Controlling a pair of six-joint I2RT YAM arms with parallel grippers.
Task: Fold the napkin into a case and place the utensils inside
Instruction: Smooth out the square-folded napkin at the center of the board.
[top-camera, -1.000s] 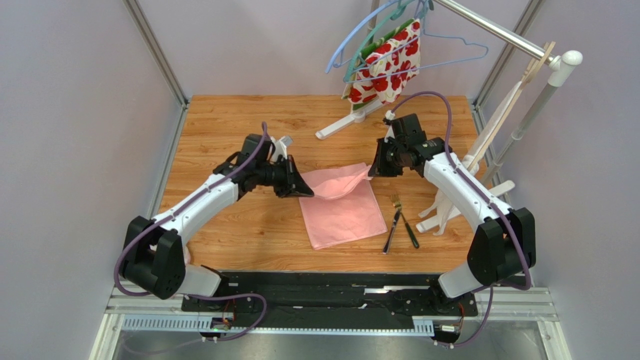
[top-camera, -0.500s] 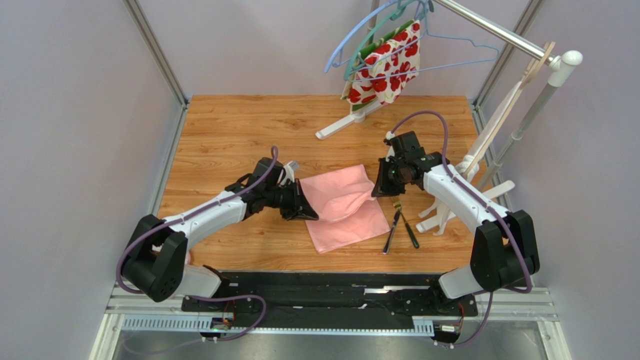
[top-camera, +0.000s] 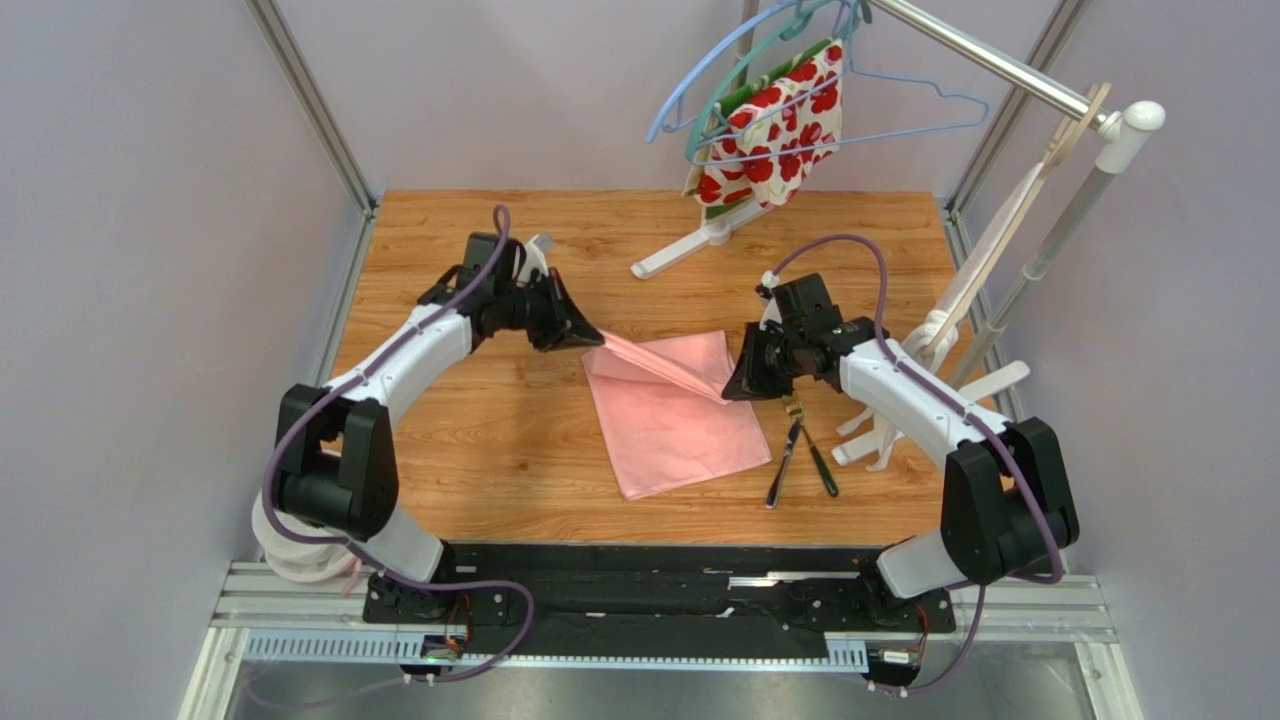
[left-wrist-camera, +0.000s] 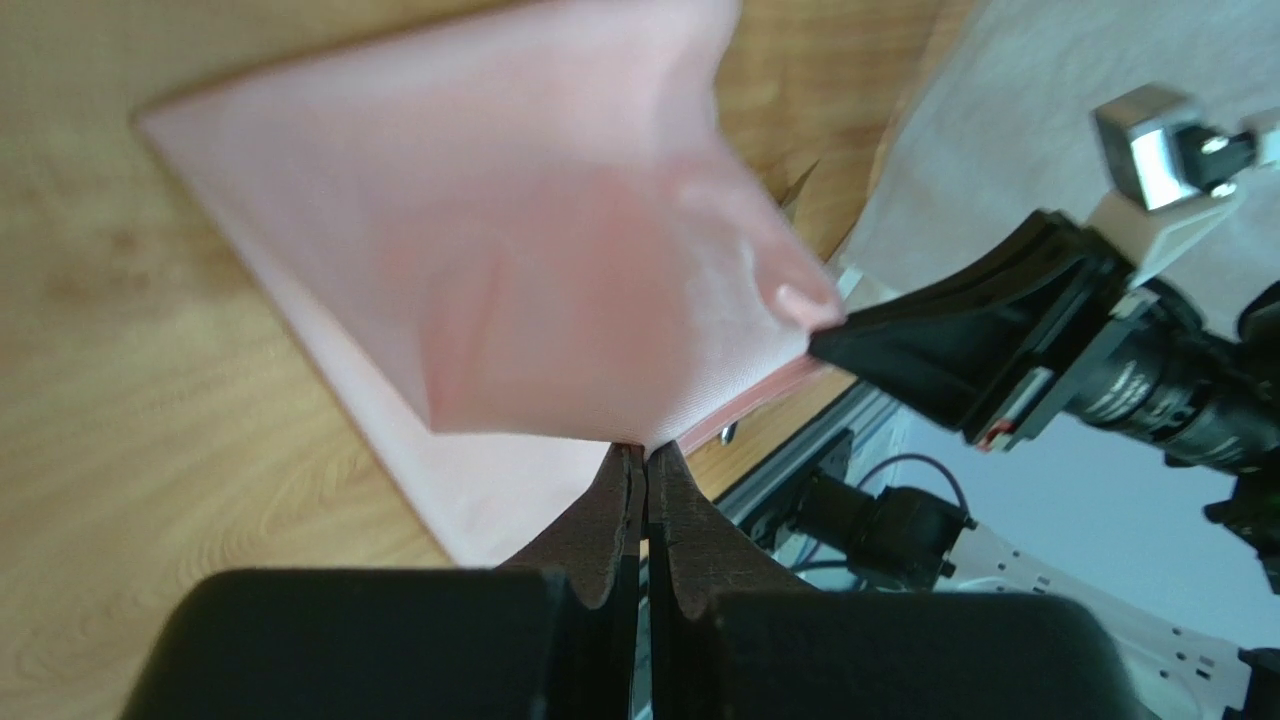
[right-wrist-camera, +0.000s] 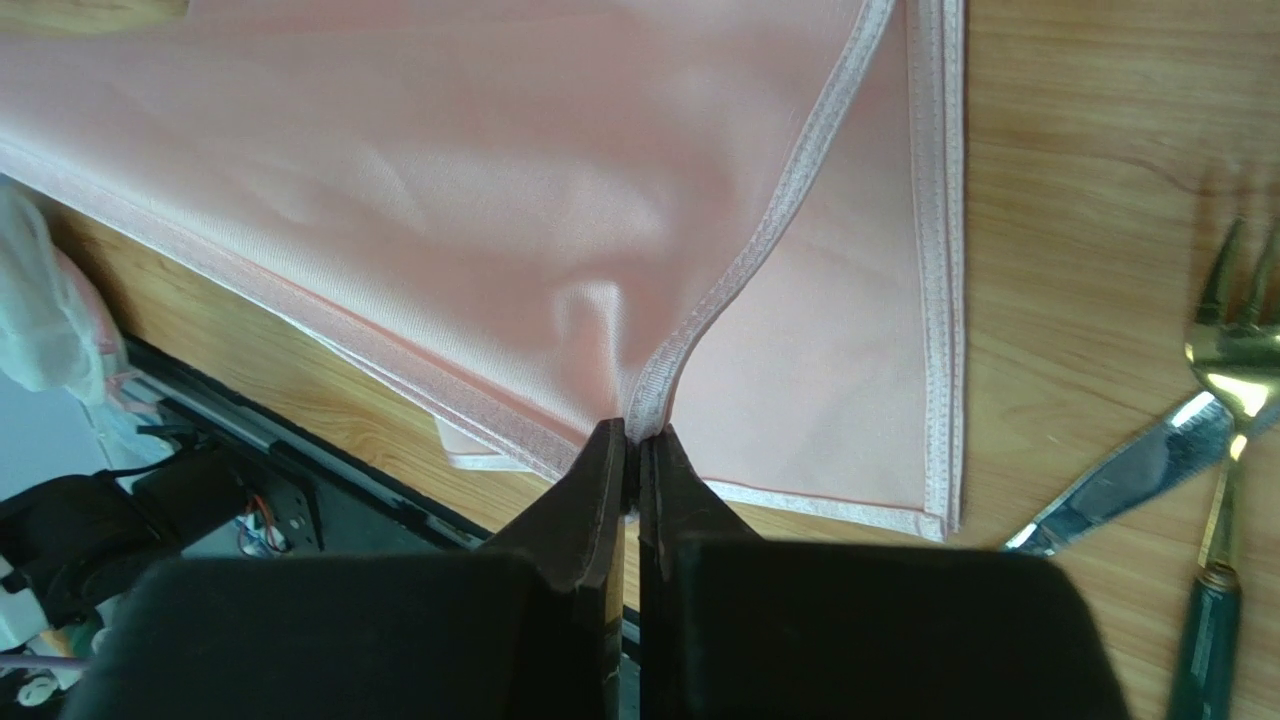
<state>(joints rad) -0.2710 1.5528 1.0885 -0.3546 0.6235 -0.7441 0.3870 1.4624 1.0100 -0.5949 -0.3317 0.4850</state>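
Observation:
The light-pink napkin (top-camera: 676, 420) lies in the middle of the wooden table, its top layer lifted and stretched taut between both grippers. My left gripper (top-camera: 591, 336) is shut on the napkin's far left corner (left-wrist-camera: 631, 435). My right gripper (top-camera: 732, 387) is shut on the napkin's hemmed right edge (right-wrist-camera: 649, 413). The lower layer (right-wrist-camera: 842, 345) rests flat on the wood. The utensils, a fork (top-camera: 815, 441) and a darker knife (top-camera: 783, 462), lie crossed on the table right of the napkin. They also show in the right wrist view: fork (right-wrist-camera: 1225, 390), knife (right-wrist-camera: 1120, 480).
A white rack (top-camera: 962, 300) stands at the right, its feet close to the utensils. A red-and-white floral cloth (top-camera: 774, 135) hangs on hangers at the back. A white bar (top-camera: 684, 248) lies behind the napkin. The table's near edge meets a black rail (top-camera: 661, 578).
My left gripper has pulled back and to the left with its corner of the napkin. The right gripper has moved slightly left and nearer. The lifted layer, slack before, is now stretched.

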